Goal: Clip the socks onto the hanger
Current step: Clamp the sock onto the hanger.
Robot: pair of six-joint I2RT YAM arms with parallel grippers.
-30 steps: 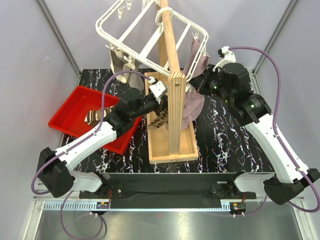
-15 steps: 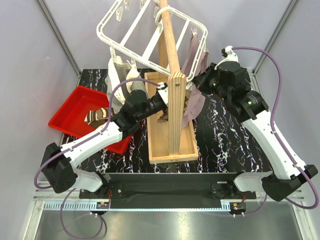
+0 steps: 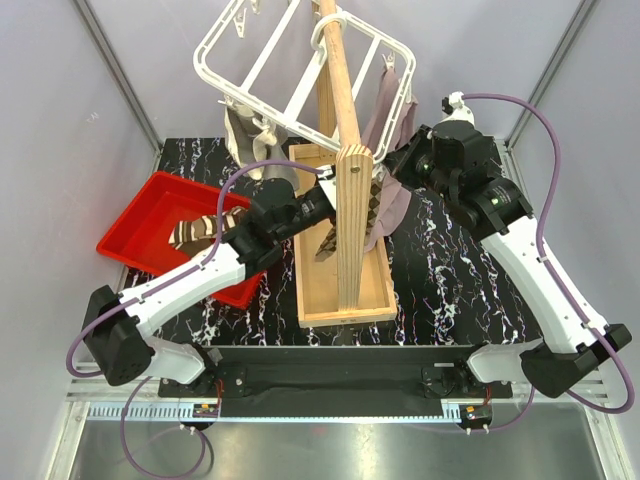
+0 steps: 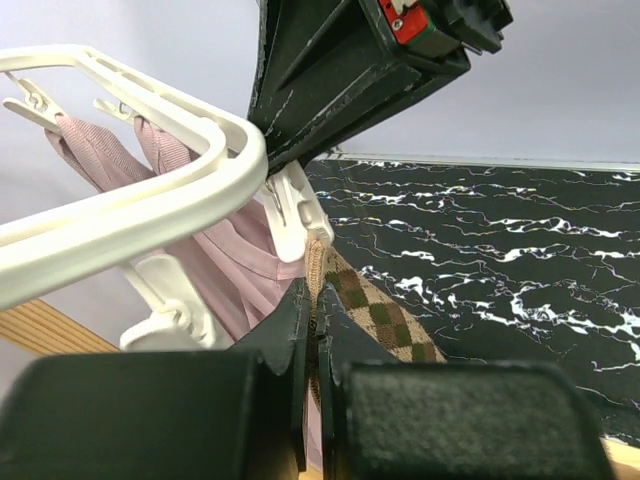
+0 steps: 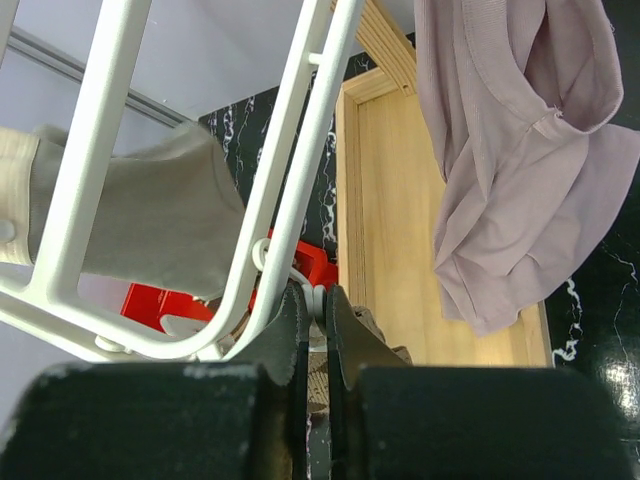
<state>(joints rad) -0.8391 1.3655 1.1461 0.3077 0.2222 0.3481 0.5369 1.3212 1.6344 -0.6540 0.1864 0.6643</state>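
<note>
**Sock held up to the peg, ready for clipping**

Top view: your left end effector [image 3: 320, 195] reaches in beside the wooden pole [image 3: 345, 130] and is clamped on the checkered sock [image 3: 328, 238]. The sock dangles below it, under the near edge of the hanger [image 3: 262, 72]. The right end effector [image 3: 402, 160] comes in from the other side, just beside the mauve sock [image 3: 385, 110], which is already hung. The beige socks [image 3: 245, 130] are clipped on the far left side. A striped sock [image 3: 195, 230] waits in the red tray [image 3: 150, 205] on the bench [image 3: 450, 270].

Left wrist: the jaws are closed on the checkered sock's cuff. It is raised to touch, or nearly touch, the clip peg [image 4: 290, 205] under the frame corner. It is probably held by the cuff so the top edge can slide into the peg.

Right wrist: the jaws are almost shut and pinch that white peg below the hanger bar. This looks like a squeeze to spread its mouth. You cannot tell from here whether the mouth is open or whether the sock is inside.

Judgement: this is the feed-in step. You need the cuff fully between the peg's lips before the right side lets go, or the sock will drop.
</note>
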